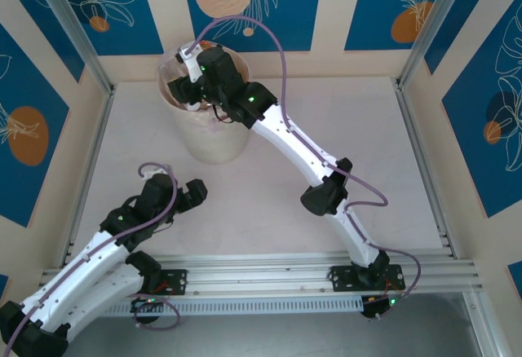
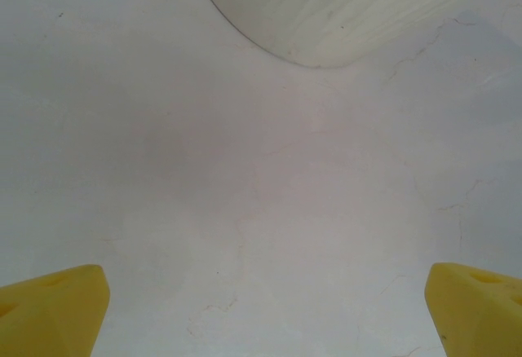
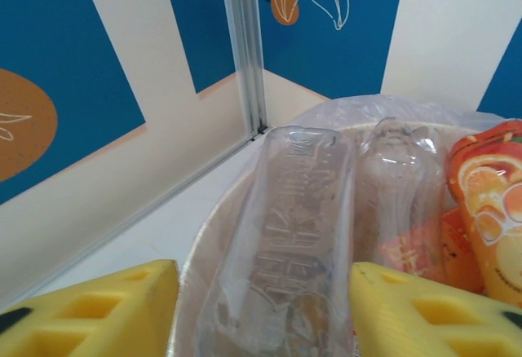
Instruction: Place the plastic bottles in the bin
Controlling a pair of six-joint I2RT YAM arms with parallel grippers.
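Right pincer [image 3: 263, 282]: narrowed onto the clear bottle [image 3: 294, 210], with 1 yellow finger against each side; looks like a grip, not a loose fit.
Why held so: lies lengthwise between the fingers with its base pointing away from the wrist, poised over the mouth of the bin [image 3: 210, 222], so letting go should drop it straight in.
Bin: right under the right pincer and just ahead of its fingertips, lined with a clear liner bag [image 3: 391, 106].
Bin contents: beyond the fingertips and to their right, a second clear bottle [image 3: 404, 178] and an orange-labelled bottle [image 3: 489, 202], both inside the liner; anything deeper is hidden.
Left pincer [image 2: 265, 292]: jaws wide, nothing between them; hovers low over the bare table [image 2: 245, 169], with the bin's foot ahead of the fingertips.
Why parked there: probably idle, kept well apart from the right pincer's drop.
Step in hand: judged to be the release of 1 bottle into the bin.
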